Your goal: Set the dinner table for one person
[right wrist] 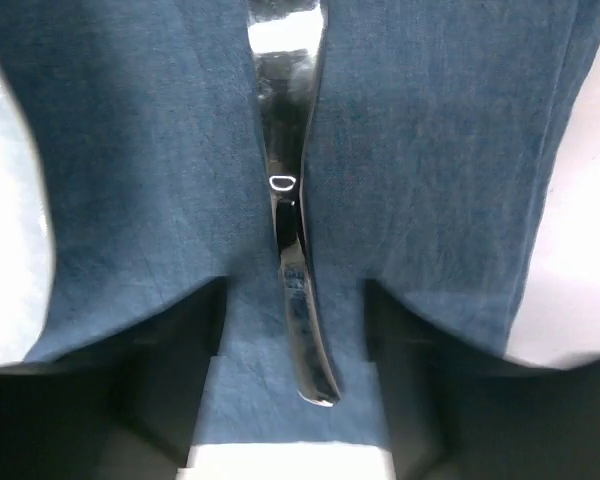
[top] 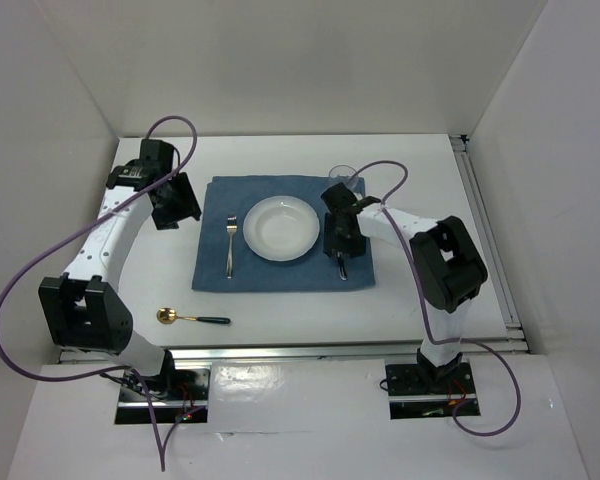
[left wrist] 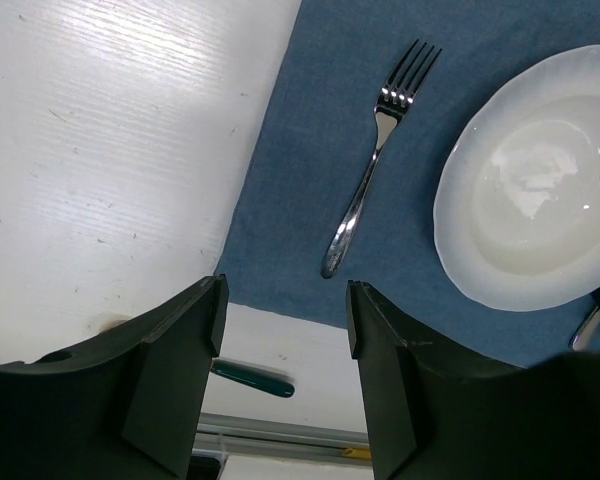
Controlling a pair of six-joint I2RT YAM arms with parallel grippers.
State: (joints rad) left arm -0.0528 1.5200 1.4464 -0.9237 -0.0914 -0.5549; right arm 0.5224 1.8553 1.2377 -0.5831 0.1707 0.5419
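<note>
Both jaws released: left gripper (left wrist: 285,300) empty, right gripper (right wrist: 295,290) straddling a probable knife (right wrist: 285,200), blade cropped.

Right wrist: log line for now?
right gripper: open, straddling silver utensil on mat | left gripper: open, empty | spoon: on dinner table

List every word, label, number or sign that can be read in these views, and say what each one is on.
Silver utensil lying on the blue mat: one tiny stamped mark, an oval outline, too small to read as a letter or number.
Plate, fork, spoon and table: no text visible.
</note>
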